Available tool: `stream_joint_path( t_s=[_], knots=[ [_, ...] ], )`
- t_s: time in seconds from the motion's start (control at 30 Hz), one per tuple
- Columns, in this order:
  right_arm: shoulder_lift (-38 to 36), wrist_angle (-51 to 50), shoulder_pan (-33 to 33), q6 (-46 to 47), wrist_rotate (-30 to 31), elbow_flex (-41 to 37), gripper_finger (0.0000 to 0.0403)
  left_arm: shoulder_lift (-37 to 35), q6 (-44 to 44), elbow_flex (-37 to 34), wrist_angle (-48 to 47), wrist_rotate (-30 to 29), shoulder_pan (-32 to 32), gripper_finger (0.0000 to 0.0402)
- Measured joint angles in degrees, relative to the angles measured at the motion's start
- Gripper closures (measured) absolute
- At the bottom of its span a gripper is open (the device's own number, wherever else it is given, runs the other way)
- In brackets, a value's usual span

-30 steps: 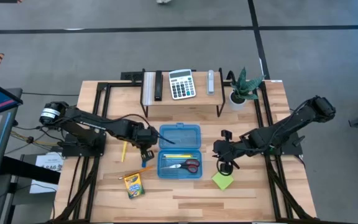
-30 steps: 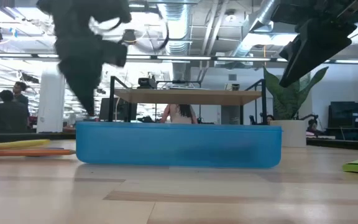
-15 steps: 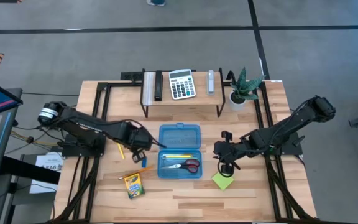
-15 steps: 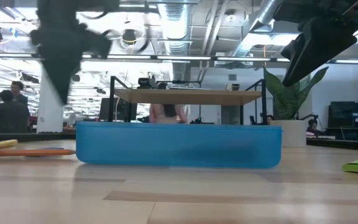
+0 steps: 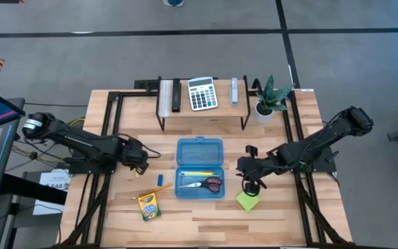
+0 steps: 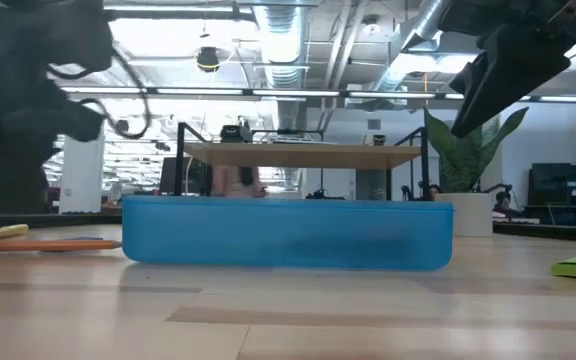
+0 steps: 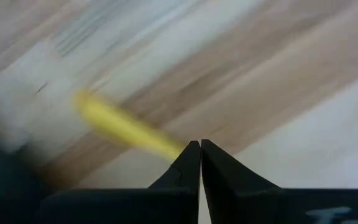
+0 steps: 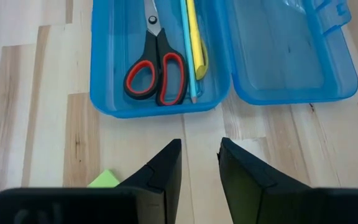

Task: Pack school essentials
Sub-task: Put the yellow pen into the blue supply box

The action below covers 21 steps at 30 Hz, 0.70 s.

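Observation:
The open blue pencil box (image 5: 199, 167) lies mid-table, its tray (image 8: 157, 59) holding red-handled scissors (image 8: 156, 67), a yellow pencil (image 8: 194, 37) and a thin teal pen (image 8: 188, 59). My left gripper (image 5: 139, 161) is shut, left of the box; its tips (image 7: 200, 144) stand at one end of another yellow pencil (image 7: 123, 127) lying on the table. A blue eraser (image 5: 159, 180), an orange pencil (image 5: 150, 191) and the crayon box (image 5: 147, 205) lie nearer. My right gripper (image 8: 199, 155) hovers open between the box and the lime sticky-note pad (image 5: 248, 201). My left gripper's shut fingertips (image 7: 193, 152) stand right at the end of the yellow pencil (image 7: 166, 146) on the table. I cannot tell whether they touch it, because the fingers cover that end.
A low shelf (image 5: 202, 104) at the far edge carries the calculator (image 5: 202, 93) and bar-shaped items. A potted plant (image 5: 270, 97) stands to its right. Bare wood shows along the near edge (image 5: 206, 225).
My left gripper has drawn away from the blue box's left side toward the table's left edge, ending over the yellow pencil there. The right arm has kept still.

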Motion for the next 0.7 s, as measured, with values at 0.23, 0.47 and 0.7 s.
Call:
stream_joint_path(
  t_s=[0.23,0.47,0.7],
  knots=[
    [0.0,0.7,-1.2,-0.2,0.0,0.0,0.0276,-1.7,-6.7,-1.7,-0.4,-1.5,0.8,0.0357],
    [0.0,0.7,-1.2,-1.1,0.0,0.0,0.0276,3.7,-8.9,-1.7,-0.5,0.4,3.9,0.0293],
    [0.0,0.7,-1.2,-1.3,0.0,0.0,0.0276,9.3,-8.9,-1.6,-0.5,2.1,4.7,0.0265]
  ],
)
